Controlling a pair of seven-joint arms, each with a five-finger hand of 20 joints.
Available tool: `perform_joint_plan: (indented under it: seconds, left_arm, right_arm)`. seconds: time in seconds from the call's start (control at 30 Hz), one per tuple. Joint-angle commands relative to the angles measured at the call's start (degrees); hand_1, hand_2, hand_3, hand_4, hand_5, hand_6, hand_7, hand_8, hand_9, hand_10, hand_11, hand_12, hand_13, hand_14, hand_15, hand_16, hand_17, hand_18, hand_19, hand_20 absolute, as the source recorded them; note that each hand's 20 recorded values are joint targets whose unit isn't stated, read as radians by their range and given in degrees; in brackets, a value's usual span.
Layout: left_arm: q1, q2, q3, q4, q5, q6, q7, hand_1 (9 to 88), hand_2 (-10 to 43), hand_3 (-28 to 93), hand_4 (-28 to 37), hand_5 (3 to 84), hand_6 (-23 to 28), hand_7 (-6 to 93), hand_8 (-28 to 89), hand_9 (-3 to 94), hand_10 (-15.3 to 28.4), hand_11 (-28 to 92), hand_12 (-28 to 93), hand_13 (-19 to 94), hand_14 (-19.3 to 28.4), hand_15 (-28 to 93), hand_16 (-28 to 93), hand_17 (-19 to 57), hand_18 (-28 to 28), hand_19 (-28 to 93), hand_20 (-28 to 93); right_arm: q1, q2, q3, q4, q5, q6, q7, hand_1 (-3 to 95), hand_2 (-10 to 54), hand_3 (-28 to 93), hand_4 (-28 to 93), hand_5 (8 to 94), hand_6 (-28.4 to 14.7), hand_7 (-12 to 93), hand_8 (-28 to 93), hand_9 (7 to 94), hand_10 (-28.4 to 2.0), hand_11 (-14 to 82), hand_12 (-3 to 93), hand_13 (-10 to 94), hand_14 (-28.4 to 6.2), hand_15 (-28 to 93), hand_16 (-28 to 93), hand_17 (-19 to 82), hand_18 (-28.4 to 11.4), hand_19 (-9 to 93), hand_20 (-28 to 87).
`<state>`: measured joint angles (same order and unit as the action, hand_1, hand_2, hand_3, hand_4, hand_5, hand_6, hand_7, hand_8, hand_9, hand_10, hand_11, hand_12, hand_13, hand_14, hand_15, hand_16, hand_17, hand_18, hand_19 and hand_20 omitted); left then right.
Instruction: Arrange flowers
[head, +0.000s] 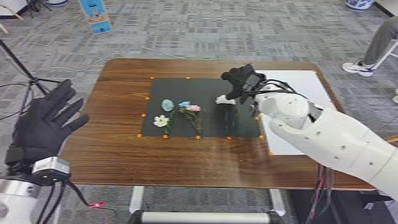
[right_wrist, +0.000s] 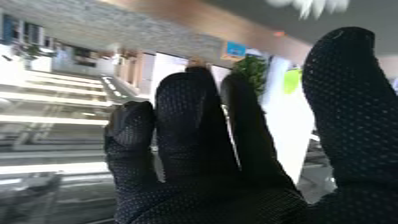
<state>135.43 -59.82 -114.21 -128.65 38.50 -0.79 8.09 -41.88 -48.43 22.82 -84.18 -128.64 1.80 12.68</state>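
The lone white flower (head: 226, 99) was on the right part of the dark mat (head: 211, 131), near the right hand (head: 240, 81). In the right wrist view, its white petals were apart from this hand (right_wrist: 188, 135). The hand was open: the fingers were rather straight, and the thumb stood well away from them. It pinched nothing.

On the left part of the mat lay the other flowers. The pale blue flower (head: 167, 105) was farther from the robot than the open white flower (head: 161, 121). To the right of these, the blue flower (head: 184, 104) and the pink flower (head: 194, 108) were side by side, and a green stem went from them toward the near edge.

Small orange marks (head: 197, 137) were around the mat. To its right was a white board (head: 282, 142), partly under the right arm (head: 333, 135). All this was on the brown table (head: 178, 162).

At the left side of the table, the left hand (head: 38, 127) was raised, with its fingers spread.
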Motion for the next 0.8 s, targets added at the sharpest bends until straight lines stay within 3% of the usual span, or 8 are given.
perform_joint_plan:
  seconds: [0.03,0.23,0.4,0.8]
  left_arm:
    - [0.5,-0.69,-0.19,-0.32,-0.18,-0.02,-0.17,24.9,-7.7,58,-28.3,21.9,1.2,14.2,-8,16.8,7.5,7,22,13,12.1,7,7,-15.6,22.8,35,5]
    - [0.4,-0.73,-0.03,-0.28,-0.19,0.22,-0.01,24.7,-7.8,59,-28.3,21.8,1.2,14.2,-8,16.9,7.6,7,22,13,12.1,7,7,-15.6,22.9,35,6]
    - [0.7,-0.97,-0.09,-0.34,-0.03,-0.1,0.37,24.5,-7.9,59,-28.3,21.8,1.2,14.2,-8,16.9,7.6,7,22,13,12.2,7,7,-15.6,22.9,35,5]
    - [0.6,-0.77,0.01,-0.29,-0.02,0.03,0.12,24.7,-7.9,59,-28.3,21.8,1.2,14.1,-8,17.0,7.8,7,22,13,12.2,6,7,-15.7,23.0,35,6]
  right_arm:
    - [-3.1,3.9,6.1,2.4,3.6,9.2,9.6,32.1,-9.5,73,-28,28.3,-6.7,13,-7,30.1,-14.6,15.0,22.1,43,-12.4,83,26,23,-20.4,80,60]
    - [-4.1,5.9,8.1,6.1,7.1,6.9,12.0,25.1,-9.5,83,-28,23.6,-8.0,10,-5,25.3,-15.3,10.1,22.2,41,-12.9,83,23,22,-20.5,79,58]
    - [-3.8,6.7,7.0,8.7,9.8,2.3,12.6,31.0,-9.5,86,-28,24.3,-4.8,11,-7,27.8,-14.0,9.1,19.7,44,-12.4,83,23,24,-20.4,79,56]
    - [0.0,3.9,0.8,18.0,10.8,5.4,11.9,32.1,-9.5,80,-28,25.3,-4.8,12,-8,29.8,-12.7,9.4,16.2,48,-11.5,85,23,25,-20.2,80,55]
